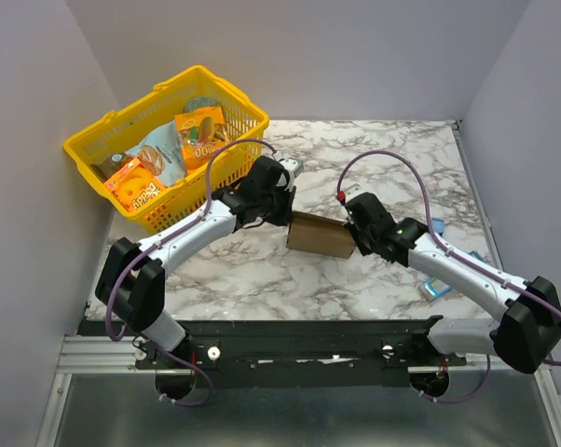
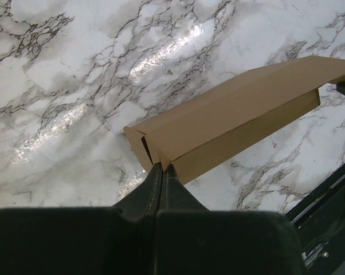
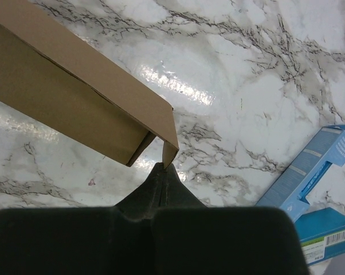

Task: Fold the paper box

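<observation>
The paper box (image 1: 320, 235) is a plain brown cardboard sleeve held between both arms above the marble table near its middle. My left gripper (image 1: 287, 207) is shut on its left end; in the left wrist view the fingertips (image 2: 161, 167) pinch the corner where the box's (image 2: 235, 117) panels meet. My right gripper (image 1: 355, 233) is shut on the right end; in the right wrist view its tips (image 3: 163, 165) pinch a small flap hanging from the box's (image 3: 75, 91) open corner. The end there looks open and hollow.
A yellow basket (image 1: 103, 140) with colourful snack packs stands at the back left. Blue packets (image 3: 321, 195) lie on the table under and on both sides of the right arm, also seen as a small blue packet (image 1: 436, 288). Grey walls enclose the marble table (image 1: 392, 158).
</observation>
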You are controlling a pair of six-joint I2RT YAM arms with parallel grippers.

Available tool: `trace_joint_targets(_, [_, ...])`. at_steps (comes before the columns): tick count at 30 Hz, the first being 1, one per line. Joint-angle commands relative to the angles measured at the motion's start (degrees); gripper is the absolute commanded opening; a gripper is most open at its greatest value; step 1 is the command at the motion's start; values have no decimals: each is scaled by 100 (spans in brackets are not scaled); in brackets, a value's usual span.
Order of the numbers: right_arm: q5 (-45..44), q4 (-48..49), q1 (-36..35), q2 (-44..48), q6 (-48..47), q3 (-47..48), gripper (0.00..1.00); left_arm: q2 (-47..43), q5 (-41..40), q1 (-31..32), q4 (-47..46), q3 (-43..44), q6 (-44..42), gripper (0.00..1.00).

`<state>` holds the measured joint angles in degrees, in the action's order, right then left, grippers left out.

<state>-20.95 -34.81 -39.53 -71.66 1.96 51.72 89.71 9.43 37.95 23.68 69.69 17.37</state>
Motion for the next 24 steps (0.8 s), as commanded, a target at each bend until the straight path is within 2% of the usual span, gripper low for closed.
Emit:
trace_joint_targets(1, [-67, 159, -90, -94, 94, -66, 1, 11, 551, 37, -382, -69, 434, 0])
trace_joint_targets(17, [-85, 167, -117, -120, 94, -75, 1, -50, 560, 28, -760, -597, 786, 0])
trace_joint_targets(24, [-102, 167, -134, -147, 94, -84, 1, -77, 648, 28, -953, -562, 1006, 0])
